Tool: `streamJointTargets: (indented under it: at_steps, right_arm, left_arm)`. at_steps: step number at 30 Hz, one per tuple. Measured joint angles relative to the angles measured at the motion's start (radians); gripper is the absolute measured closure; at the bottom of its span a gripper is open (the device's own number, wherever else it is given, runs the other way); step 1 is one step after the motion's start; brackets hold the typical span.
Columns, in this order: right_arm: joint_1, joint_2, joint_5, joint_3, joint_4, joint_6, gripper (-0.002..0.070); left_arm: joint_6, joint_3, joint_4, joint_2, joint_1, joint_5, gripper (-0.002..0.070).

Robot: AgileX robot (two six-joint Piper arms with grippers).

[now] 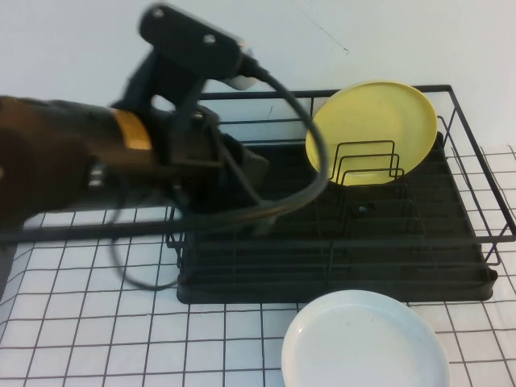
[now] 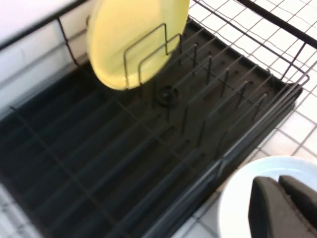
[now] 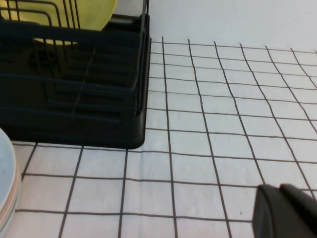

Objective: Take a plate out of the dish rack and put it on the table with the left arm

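Observation:
The white plate [image 1: 364, 342] lies flat on the gridded table [image 1: 97, 322], just in front of the black dish rack [image 1: 451, 234]. It also shows in the left wrist view [image 2: 242, 188] and at the edge of the right wrist view [image 3: 6, 183]. My left arm [image 1: 72, 161] reaches over the rack's left part. My left gripper [image 2: 280, 198] is shut and empty, held in the air, apart from the white plate behind it. My right gripper [image 3: 280, 208] is shut and empty, low over the table to the right of the rack [image 3: 74, 109]; it is out of the high view.
A yellow plate [image 1: 372, 129] stands upright in the wire dividers at the rack's back right, also in the left wrist view [image 2: 133, 39]. The rack's tray [image 2: 99, 163] holds nothing else. A black cable [image 1: 302, 161] loops from the left arm over the rack.

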Motion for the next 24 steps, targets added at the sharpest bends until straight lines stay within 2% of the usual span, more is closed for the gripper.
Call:
streamJointTargets:
  at_steps: [5,9,17,24]
  right_arm:
    - [0.0,0.0,0.0,0.0,0.002,0.0,0.0679]
    - [0.0,0.0,0.0,0.0,0.004,0.0,0.0679]
    - [0.0,0.0,0.0,0.0,0.006,0.0,0.0679]
    - [0.0,0.0,0.0,0.0,0.008,0.0,0.0679]
  left_arm:
    - [0.006,0.024,0.156,-0.143,0.01,0.015,0.0676]
    - [0.006,0.101,0.195,-0.272,0.083,0.006,0.0677]
    - [0.002,0.42,0.105,-0.606,0.352,-0.135,0.0677]
    - [0.002,0.771,-0.037,-0.916,0.527,-0.255,0.0677]
